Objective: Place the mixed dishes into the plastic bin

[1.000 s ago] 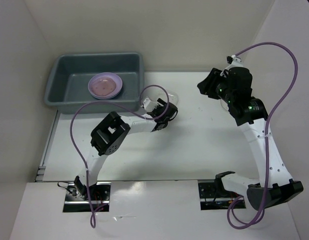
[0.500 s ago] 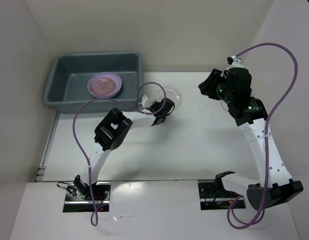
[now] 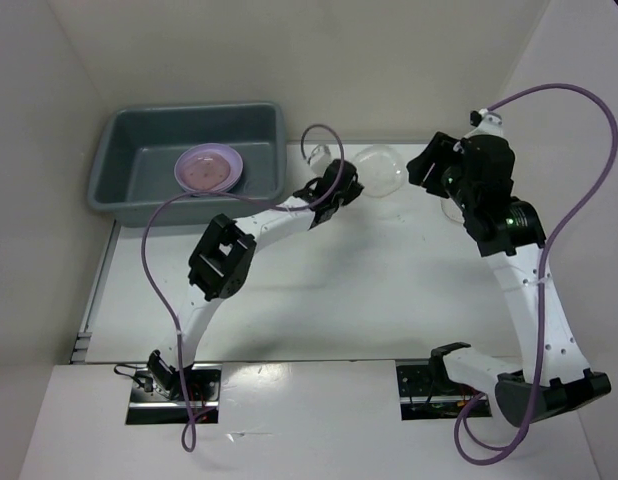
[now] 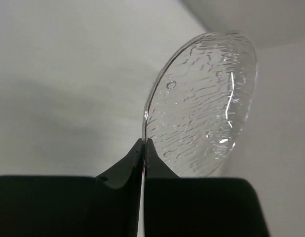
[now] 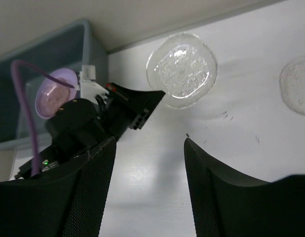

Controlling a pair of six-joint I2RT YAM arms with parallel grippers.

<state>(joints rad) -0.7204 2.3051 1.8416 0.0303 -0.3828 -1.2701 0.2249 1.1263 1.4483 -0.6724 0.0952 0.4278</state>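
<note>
My left gripper (image 3: 347, 186) is shut on the rim of a clear shallow bowl (image 3: 379, 169) and holds it tilted above the table, just right of the plastic bin (image 3: 119, 150). In the left wrist view the jaws (image 4: 144, 147) pinch the edge of the clear bowl (image 4: 202, 103), which stands nearly on edge. A lavender plate (image 3: 210, 168) with a pinkish centre lies inside the bin. My right gripper (image 3: 429, 170) hangs open to the right of the held bowl, with nothing between its fingers (image 5: 150, 143). The right wrist view shows the bowl (image 5: 182, 69), the bin (image 5: 68, 42) and the plate (image 5: 54, 94).
A second clear dish (image 5: 296, 91) lies flat on the white table at the far right of the right wrist view. White walls close in the table at the back and on both sides. A purple cable (image 3: 154, 260) loops over the left arm.
My left gripper closed on the clear bowl's rim, lifted it and carried it back and to the right. The right gripper's jaws opened wider and the arm shifted slightly.
</note>
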